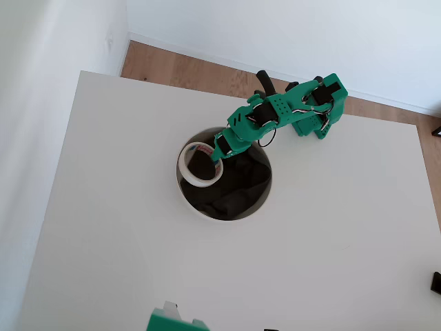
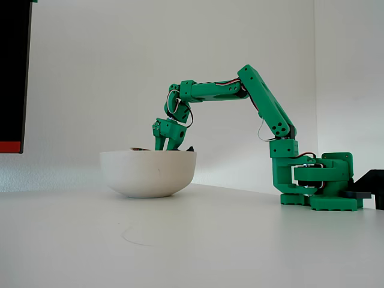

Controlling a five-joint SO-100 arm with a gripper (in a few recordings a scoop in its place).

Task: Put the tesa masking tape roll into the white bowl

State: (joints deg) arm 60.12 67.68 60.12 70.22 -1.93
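The gripper (image 1: 219, 153) clenches the tape roll (image 1: 200, 164) inside the bowl (image 1: 196, 207), at ten o'clock in the overhead view. Release low so it settles on the cloth (image 1: 238, 186).

I see a green arm (image 1: 289, 110), a cream tape roll (image 1: 200, 163), a white bowl (image 2: 147, 173) lined with dark cloth (image 1: 238, 183), and a white counter (image 1: 138, 241).

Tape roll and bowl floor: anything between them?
Overhead view: the tape roll sits at the white bowl's left rim, over dark cloth, with the gripper at it.
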